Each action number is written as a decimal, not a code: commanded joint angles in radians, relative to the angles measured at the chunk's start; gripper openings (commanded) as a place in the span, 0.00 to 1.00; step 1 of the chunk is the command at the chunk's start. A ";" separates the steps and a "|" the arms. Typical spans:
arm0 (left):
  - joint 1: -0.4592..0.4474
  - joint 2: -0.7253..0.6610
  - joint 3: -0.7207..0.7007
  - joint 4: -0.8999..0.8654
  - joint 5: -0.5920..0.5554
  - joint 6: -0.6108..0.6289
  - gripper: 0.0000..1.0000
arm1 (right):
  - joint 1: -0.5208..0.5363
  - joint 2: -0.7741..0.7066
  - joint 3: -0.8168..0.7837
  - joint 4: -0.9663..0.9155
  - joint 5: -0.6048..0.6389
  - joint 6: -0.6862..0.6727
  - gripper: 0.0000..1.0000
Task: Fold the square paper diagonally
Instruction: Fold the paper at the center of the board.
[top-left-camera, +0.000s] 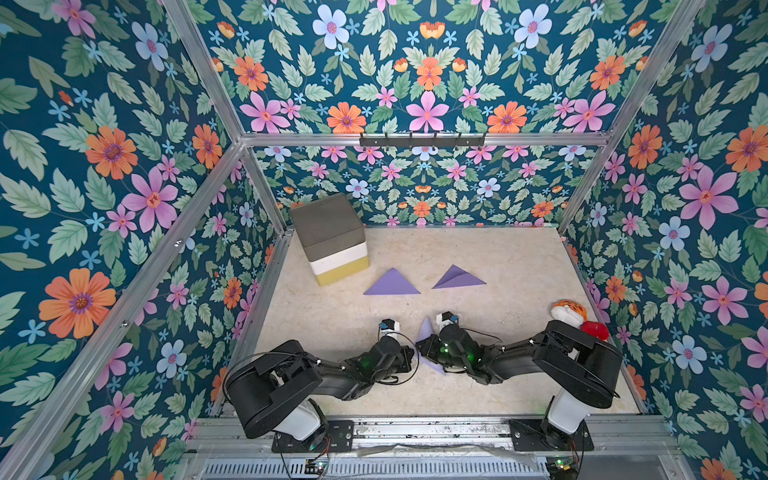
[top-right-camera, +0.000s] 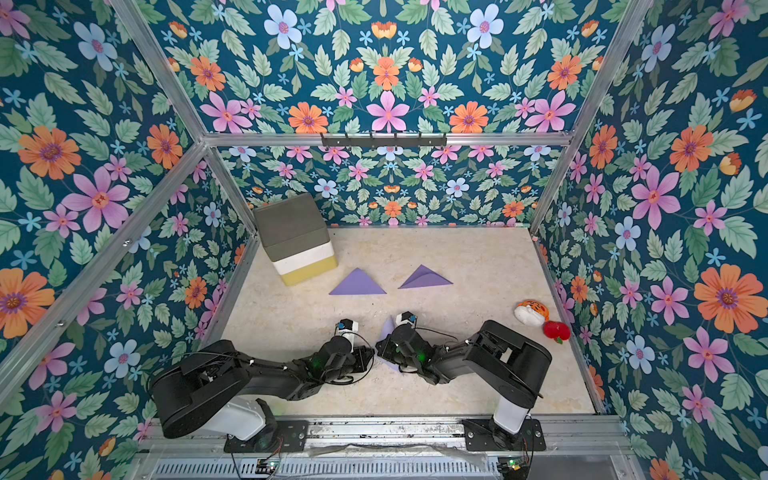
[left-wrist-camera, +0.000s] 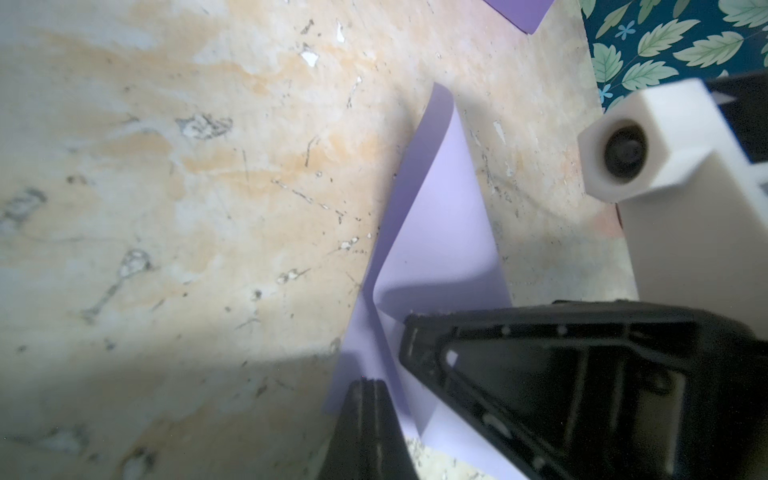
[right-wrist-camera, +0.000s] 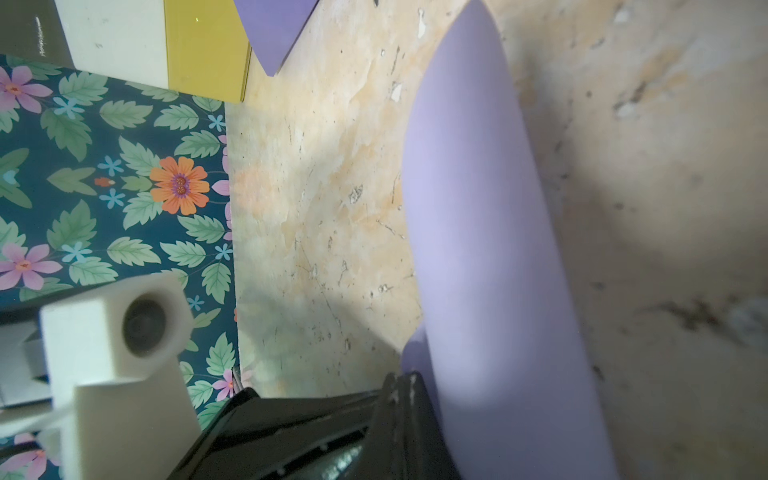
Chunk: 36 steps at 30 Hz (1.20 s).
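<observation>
At lower centre in both top views: seeing purple paper (top-left-camera: 424, 330) raised off the table (top-left-camera: 498, 374), caught between left gripper (top-left-camera: 409, 353) and right gripper (top-left-camera: 422, 347). Noting folded triangles (top-left-camera: 392, 283) lying flat at mid-frame, well apart from it.

Left wrist view, bottom centre: finding left gripper (left-wrist-camera: 368, 388) slightly open, jaws either side of the purple paper (left-wrist-camera: 440, 216) near its edge. Pinching or merely pinning, cannot tell. Noting a flap curving toward upper centre, uncreased.

Right wrist view, bottom centre: finding right gripper (right-wrist-camera: 401, 380) fully closed, apparently nipping a corner of the purple paper (right-wrist-camera: 478, 208). Noting it bowing up mid-frame.

Judging the step as bringing corner onto opposite corner. Advising: keeping one side pinned, matching corners before flattening, then pressing along the diagonal, otherwise risking a skewed crease.
</observation>
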 joint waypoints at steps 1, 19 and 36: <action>0.000 0.009 -0.010 -0.165 0.000 -0.001 0.00 | 0.002 0.012 0.009 0.031 0.027 0.006 0.00; 0.001 0.012 -0.017 -0.166 -0.003 -0.003 0.00 | 0.010 0.038 0.023 0.046 0.036 0.020 0.00; 0.000 0.005 -0.021 -0.170 -0.007 -0.002 0.00 | 0.016 0.063 0.034 0.023 0.032 0.008 0.00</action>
